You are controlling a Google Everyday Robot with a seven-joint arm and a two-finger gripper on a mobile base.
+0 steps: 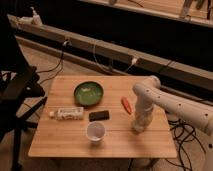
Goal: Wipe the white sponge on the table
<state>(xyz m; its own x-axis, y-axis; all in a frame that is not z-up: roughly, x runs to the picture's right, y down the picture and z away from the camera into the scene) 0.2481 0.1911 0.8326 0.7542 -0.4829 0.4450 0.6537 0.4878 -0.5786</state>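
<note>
The light-wood table (65, 137) fills the middle of the camera view. My white arm reaches in from the right and bends down to the table's right part. The gripper (139, 126) points straight down and is low over the tabletop. The white sponge (138, 129) can't be made out.
A green bowl (88, 93), a black phone (99, 115), a long white bottle with a label (69, 113), a translucent cup (95, 132) and a small red-orange object (126, 105) lie on the table. A dark chair (17, 95) stands at the left. Cables run behind.
</note>
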